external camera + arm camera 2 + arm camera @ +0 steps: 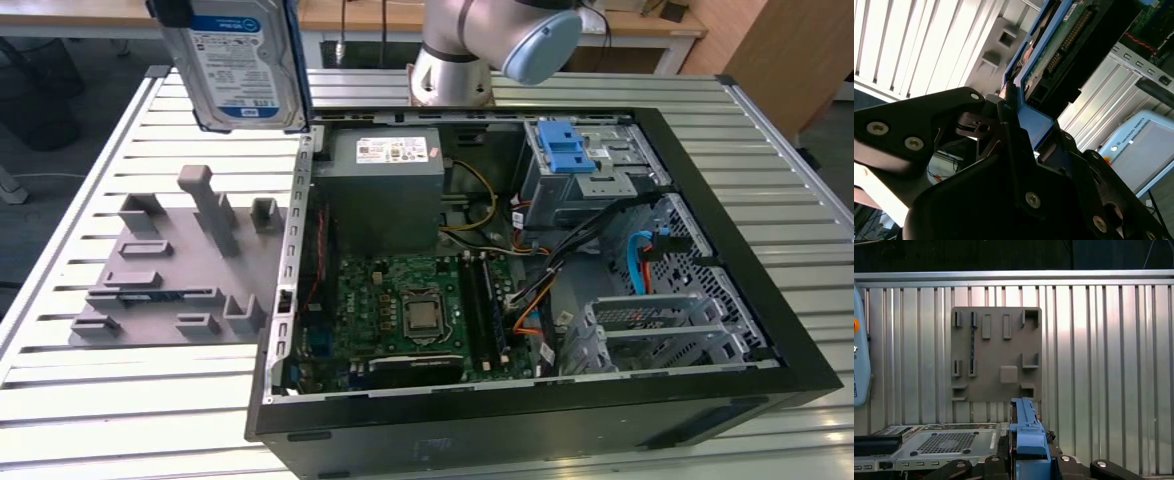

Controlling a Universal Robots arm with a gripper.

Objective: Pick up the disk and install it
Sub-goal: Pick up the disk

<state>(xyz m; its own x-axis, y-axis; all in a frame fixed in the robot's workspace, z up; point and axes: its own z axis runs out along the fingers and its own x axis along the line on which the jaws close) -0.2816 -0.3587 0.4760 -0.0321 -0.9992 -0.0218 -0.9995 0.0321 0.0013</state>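
The disk (240, 70) hangs upright in the air over the far left part of the table, beyond the grey fixture plate and left of the open computer case. Its white-and-blue label faces the exterior camera. In both wrist views my gripper (1010, 102) is shut on the disk, its dark fingers clamped on the blue side rail (1026, 432). The second wrist view shows the disk's green circuit board underside (1054, 47). The metal drive cage (594, 180) stands inside the case at the near right.
The open computer case (747, 370) lies on the slatted metal table (94, 400). Inside are a grey power-supply box (387, 170), a motherboard (414, 310), loose cables and a blue latch (567, 150). The grey fixture plate (174, 270) with upright pegs sits left of the case.
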